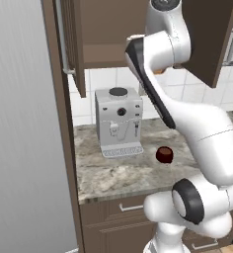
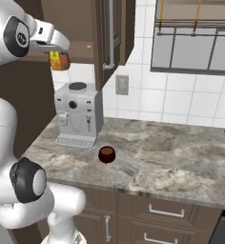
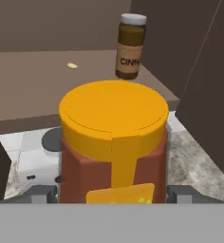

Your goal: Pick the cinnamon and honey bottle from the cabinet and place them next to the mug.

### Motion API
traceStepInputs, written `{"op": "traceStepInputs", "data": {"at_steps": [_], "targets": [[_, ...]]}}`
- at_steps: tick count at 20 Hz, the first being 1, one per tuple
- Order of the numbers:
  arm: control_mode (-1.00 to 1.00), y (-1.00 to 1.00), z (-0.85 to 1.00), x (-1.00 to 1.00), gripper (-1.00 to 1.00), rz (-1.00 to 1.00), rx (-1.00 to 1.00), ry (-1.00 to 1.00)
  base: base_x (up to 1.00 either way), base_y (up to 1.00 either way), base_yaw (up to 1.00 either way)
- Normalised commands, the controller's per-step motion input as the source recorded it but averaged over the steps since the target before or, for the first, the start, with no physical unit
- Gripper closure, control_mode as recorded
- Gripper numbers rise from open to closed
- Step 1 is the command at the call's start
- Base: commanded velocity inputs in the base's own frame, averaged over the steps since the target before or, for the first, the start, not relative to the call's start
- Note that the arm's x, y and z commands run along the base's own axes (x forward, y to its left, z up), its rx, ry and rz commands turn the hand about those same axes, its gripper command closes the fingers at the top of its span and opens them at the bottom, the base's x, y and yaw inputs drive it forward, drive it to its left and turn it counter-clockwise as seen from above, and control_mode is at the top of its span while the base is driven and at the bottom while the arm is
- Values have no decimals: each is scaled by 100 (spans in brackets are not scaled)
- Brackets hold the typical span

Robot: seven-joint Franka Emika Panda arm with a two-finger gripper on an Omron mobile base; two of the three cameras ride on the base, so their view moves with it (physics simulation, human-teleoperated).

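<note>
Gripping the honey bottle [image 3: 113,142], my gripper [image 3: 113,193] has its 2 fingertips [image 3: 40,193] pressed against the bottle's sides, one on each flank, with the orange cap facing my hand camera. From the right base view my hand sits high up, just in front of the open cabinet [image 2: 81,28], and the honey bottle [image 2: 58,60] hangs below it, clear of the shelf edge. In the left base view I can make out just a sliver of orange behind my forearm, probably the same bottle.

The cinnamon [image 3: 129,46] stands upright on the cabinet shelf [image 3: 33,80], near its front right corner, well behind the bottle I hold. 1 small pale speck lies on the shelf to its left; I cannot tell what it is.

Down on the stone counter [image 2: 171,152], the mug [image 2: 107,154] sits by itself, just to the right of the grey coffee machine [image 2: 77,114] and apart from it.
</note>
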Motion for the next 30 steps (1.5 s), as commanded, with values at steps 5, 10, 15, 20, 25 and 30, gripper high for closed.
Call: {"op": "traceStepInputs", "data": {"at_steps": [5, 10, 15, 20, 25, 30], "targets": [[-100, -11, -72, -55, 100, 7, 0, 3, 0, 0, 0], [-100, -6, -90, -35, 100, 13, 0, 1, 0, 0, 0], [-100, -18, -80, -30, 100, 19, 0, 0, 0, 0, 0], [-100, -38, -44, -28, 100, 21, 0, -2, 0, 0, 0], [-100, -63, -21, -1, 100, 27, 0, -4, 0, 0, 0], [-100, -44, -13, -1, 100, 31, 0, -5, 0, 0, 0]]}}
